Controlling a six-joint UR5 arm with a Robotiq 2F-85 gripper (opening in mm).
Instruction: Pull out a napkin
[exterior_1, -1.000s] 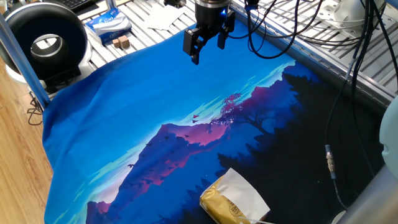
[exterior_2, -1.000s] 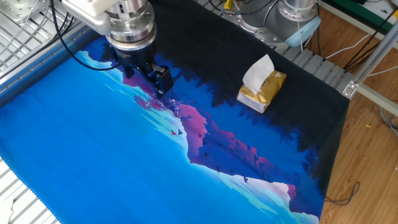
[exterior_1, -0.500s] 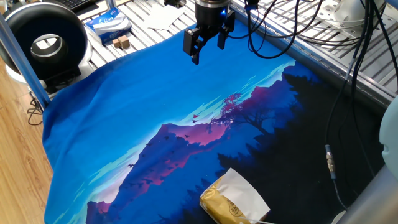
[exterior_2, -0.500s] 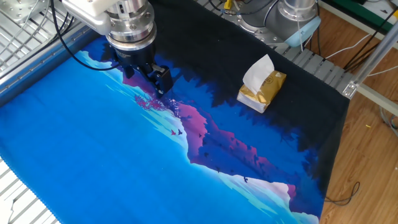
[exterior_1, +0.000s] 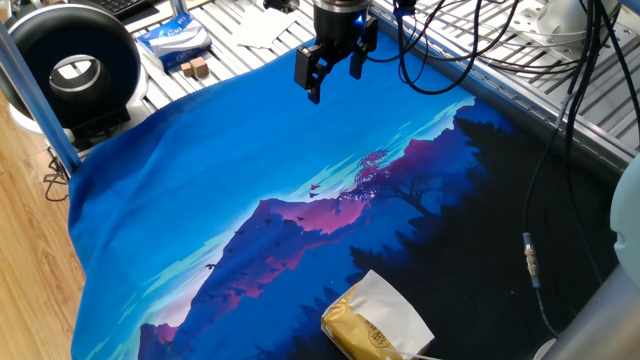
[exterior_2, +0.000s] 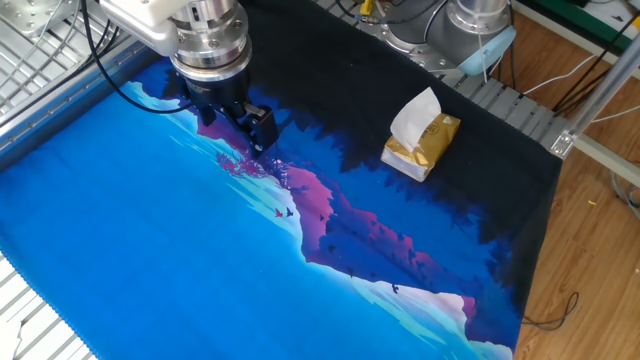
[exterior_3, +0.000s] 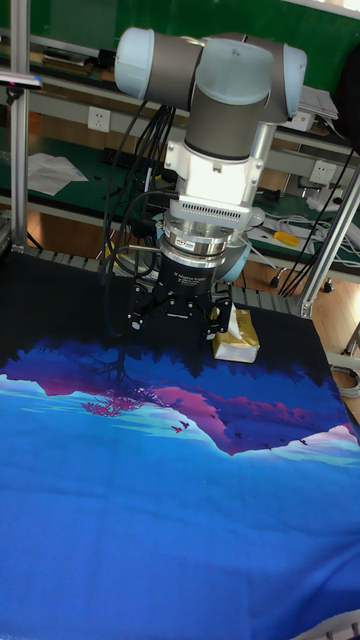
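Observation:
A white napkin (exterior_1: 388, 303) sticks up out of the gold-yellow tissue pack (exterior_1: 352, 333) at the near edge of the printed cloth in one fixed view. The other fixed view has the napkin (exterior_2: 416, 113) standing upright from the pack (exterior_2: 428, 146) on the dark part of the cloth. My gripper (exterior_1: 334, 77) hangs above the far blue part of the cloth, well away from the pack. It is open with nothing between its fingers (exterior_2: 262, 129). In the tall fixed view the gripper (exterior_3: 175, 328) is in front of the pack (exterior_3: 240, 343), which shows only at its right.
A blue landscape-printed cloth (exterior_1: 250, 190) covers the table. A blue-and-white packet (exterior_1: 172, 40) and small wooden blocks (exterior_1: 195, 68) lie beyond its far corner, beside a black round device (exterior_1: 72, 70). Cables (exterior_1: 530, 260) trail over the right side.

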